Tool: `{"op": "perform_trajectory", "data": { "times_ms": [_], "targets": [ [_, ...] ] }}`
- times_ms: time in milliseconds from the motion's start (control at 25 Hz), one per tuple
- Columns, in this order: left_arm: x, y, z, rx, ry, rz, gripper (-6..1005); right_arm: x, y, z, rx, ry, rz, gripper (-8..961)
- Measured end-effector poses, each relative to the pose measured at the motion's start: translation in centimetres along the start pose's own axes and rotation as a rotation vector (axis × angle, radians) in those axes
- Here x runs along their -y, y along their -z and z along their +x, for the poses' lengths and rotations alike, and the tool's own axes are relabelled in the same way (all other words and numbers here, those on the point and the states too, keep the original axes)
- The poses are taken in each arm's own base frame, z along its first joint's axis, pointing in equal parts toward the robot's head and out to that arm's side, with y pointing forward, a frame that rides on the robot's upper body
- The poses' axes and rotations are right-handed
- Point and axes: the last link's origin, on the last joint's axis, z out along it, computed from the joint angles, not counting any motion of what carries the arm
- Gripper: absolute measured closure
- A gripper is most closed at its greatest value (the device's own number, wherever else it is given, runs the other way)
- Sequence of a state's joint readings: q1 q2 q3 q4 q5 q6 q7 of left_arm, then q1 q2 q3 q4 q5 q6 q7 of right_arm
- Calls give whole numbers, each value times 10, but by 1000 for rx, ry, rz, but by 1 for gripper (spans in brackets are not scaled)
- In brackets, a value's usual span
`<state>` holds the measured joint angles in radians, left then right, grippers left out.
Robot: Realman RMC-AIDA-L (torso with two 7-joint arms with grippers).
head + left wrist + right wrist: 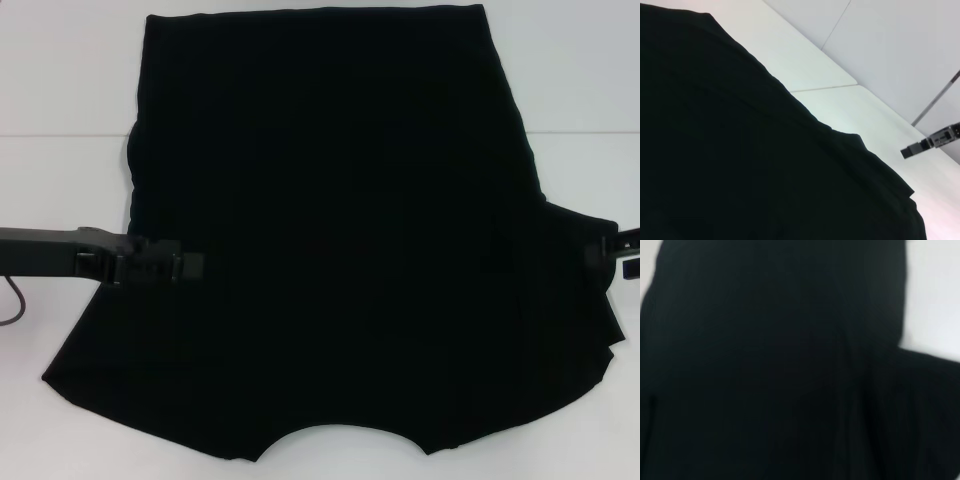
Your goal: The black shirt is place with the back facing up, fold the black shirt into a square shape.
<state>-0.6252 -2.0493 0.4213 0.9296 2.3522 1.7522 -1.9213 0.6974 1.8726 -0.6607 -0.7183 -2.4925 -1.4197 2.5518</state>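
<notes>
The black shirt [330, 230] lies spread flat on the white table [60, 90], with its curved neckline at the near edge and its hem at the far side. No lettering shows. My left gripper [192, 265] reaches in from the left, over the shirt's left side by the sleeve. My right gripper [614, 250] is at the shirt's right sleeve edge, mostly cut off by the frame. It also shows far off in the left wrist view [932, 140]. The shirt fills most of the left wrist view [740, 150] and the right wrist view [780, 365].
Bare white table shows to the left, right and far side of the shirt. A seam line [60, 135] crosses the table. A cable [14, 300] hangs by the left arm.
</notes>
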Motion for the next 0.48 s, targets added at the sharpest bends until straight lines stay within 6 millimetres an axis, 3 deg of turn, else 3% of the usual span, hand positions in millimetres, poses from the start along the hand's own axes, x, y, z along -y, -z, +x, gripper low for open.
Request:
{"op": "perform_trajectory", "data": {
  "times_ms": [160,240,480],
  "targets": [
    [0,-1,1,-3,-3,3,428,2,-1,2,-14,-2,16,154],
    [0,-1,1,-4,-2,2,428,3,-2,4,-23,-3,23,310],
    [1,-3,2,-12,-1,13,427,9,-7,10,-51,-11,63,415]
  ]
}}
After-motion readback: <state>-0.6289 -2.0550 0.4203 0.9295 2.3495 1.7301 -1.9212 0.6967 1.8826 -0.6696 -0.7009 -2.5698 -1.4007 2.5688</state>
